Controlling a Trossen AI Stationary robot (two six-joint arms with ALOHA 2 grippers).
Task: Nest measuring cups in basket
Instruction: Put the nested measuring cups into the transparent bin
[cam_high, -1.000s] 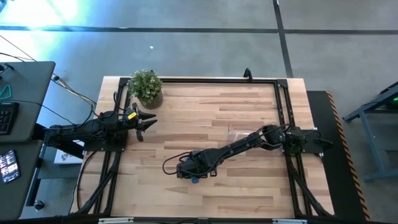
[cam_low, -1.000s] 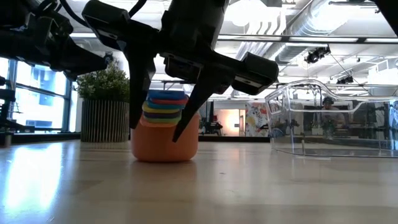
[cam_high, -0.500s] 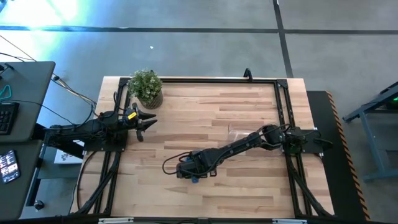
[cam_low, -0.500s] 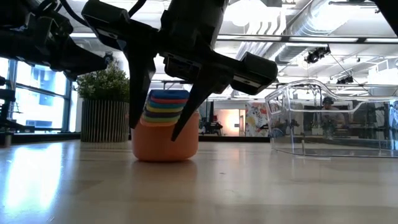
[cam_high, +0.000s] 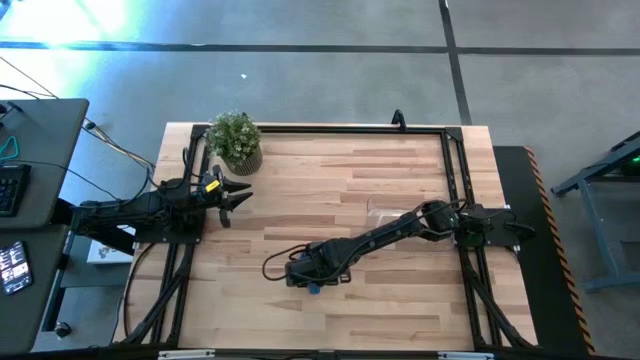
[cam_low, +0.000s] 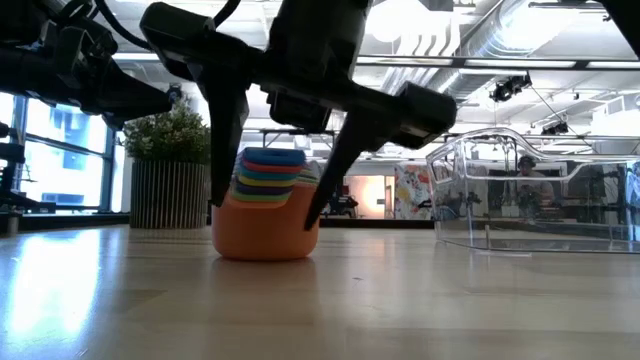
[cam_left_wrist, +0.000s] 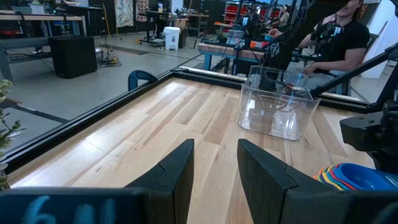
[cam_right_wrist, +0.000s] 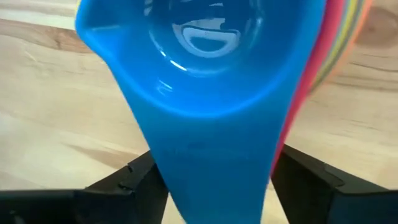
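Wooden desk (cam_high: 330, 190) carries the nested measuring cups (cam_low: 266, 205) near its front, where the right gripper (cam_low: 275, 205) has just spread its jaws off the stack, still outside the basket (cam_low: 530, 195); the left gripper (cam_high: 238, 196) waits with jaws spread.

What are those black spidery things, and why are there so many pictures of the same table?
Those are two robot arms, and each ends in a two-fingered hand. Four cameras look at once: one from above, one lying low on the table, and one on each arm's wrist.

On the wooden table stand a little potted plant, a clear plastic basket, and a stack of colourful measuring cups sitting one inside another, orange at the bottom, blue on top.

The right hand is down over the stack with a finger on each side, and its wrist camera sees the blue cup very close. Its fingers stand spread apart, so it is not pinching the cups right now. The left hand waits near the plant, open and holding nothing.
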